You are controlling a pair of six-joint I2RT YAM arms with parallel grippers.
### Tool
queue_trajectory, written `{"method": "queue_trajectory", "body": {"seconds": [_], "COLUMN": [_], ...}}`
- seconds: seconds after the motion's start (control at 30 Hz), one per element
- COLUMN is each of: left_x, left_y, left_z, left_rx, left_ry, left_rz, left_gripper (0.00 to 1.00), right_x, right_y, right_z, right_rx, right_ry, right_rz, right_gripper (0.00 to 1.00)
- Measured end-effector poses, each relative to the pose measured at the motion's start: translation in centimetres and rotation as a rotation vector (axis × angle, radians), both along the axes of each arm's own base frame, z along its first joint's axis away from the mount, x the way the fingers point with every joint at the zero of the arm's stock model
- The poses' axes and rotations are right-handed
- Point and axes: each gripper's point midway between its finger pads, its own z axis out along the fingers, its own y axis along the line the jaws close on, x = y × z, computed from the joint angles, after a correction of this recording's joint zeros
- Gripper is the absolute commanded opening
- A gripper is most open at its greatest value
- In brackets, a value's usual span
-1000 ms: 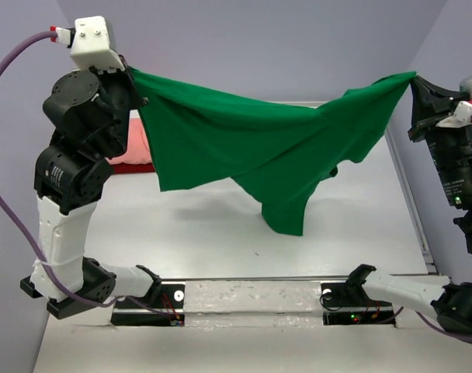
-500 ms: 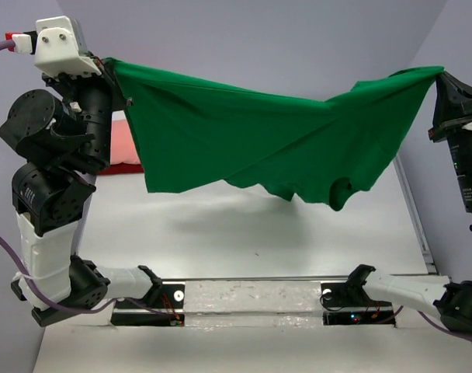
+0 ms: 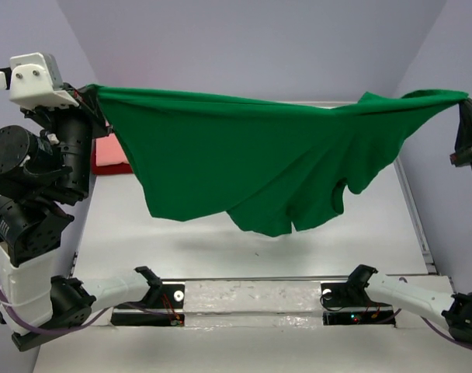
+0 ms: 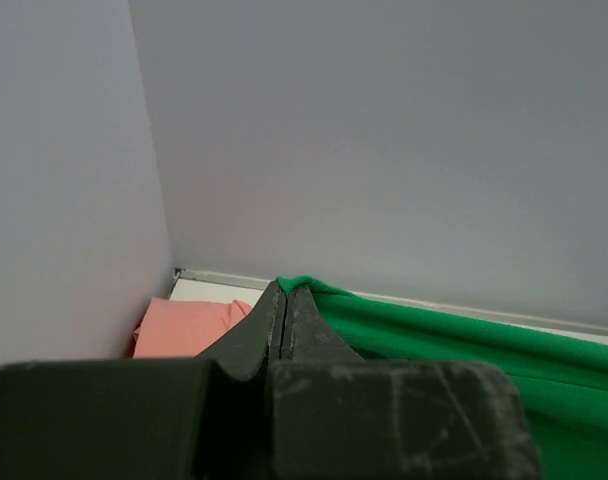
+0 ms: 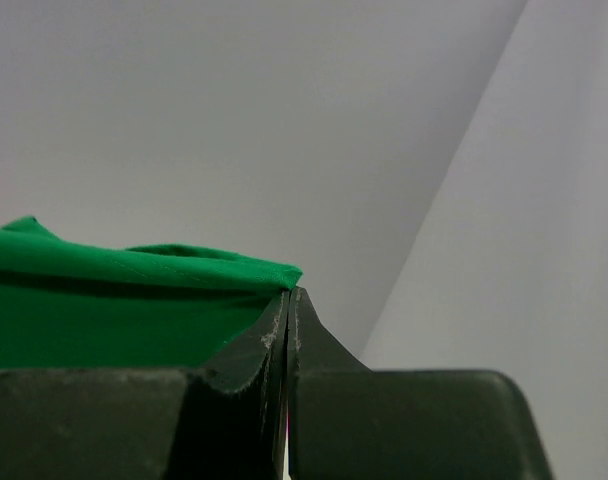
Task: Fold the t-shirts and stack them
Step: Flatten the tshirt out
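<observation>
A bright green t-shirt (image 3: 251, 163) hangs stretched in the air between both arms, its lower part drooping above the table. My left gripper (image 3: 92, 92) is shut on its left corner, high at the left. In the left wrist view the left gripper (image 4: 287, 290) pinches the green t-shirt (image 4: 454, 345) at its tip. My right gripper (image 3: 461, 99) is shut on the right corner at the far right edge. In the right wrist view the right gripper (image 5: 288, 292) grips the green t-shirt (image 5: 114, 300). A salmon pink t-shirt (image 3: 112, 152) lies folded at the back left, also the pink t-shirt (image 4: 189, 328).
The white table (image 3: 220, 241) lies under the hanging cloth. Grey walls (image 3: 244, 47) close in the back and both sides. The arms' base plate (image 3: 251, 299) runs along the near edge.
Both grippers have moved apart and outward, pulling the green t-shirt wider and flatter. Its hanging tail has swung.
</observation>
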Motion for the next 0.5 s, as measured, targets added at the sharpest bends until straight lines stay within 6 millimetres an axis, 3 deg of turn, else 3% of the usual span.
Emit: {"method": "queue_trajectory", "body": {"seconds": [0.1,0.23,0.4,0.5], "left_x": [-0.3,-0.3,0.9,2.7], "left_y": [0.0,-0.1,-0.9,-2.7], "left_z": [-1.0,-1.9,-3.4,-4.2], "left_rx": [0.005,0.014,0.049,0.067], "left_ry": [0.016,0.032,0.075,0.105], "left_rz": [-0.013,-0.015,-0.002,-0.008], "left_gripper": [0.00,0.00,0.00,0.00], "right_x": [-1.5,-2.1,-0.4,1.8], "right_y": [-1.9,-2.7,-1.4,0.9], "right_z": [-0.8,-0.9,-2.2,-3.5], "right_rx": [0.025,0.042,0.011,-0.026], "right_ry": [0.000,-0.003,0.053,0.110], "right_rz": [-0.016,-0.018,-0.044,-0.043], "right_gripper": [0.00,0.00,0.00,0.00]}}
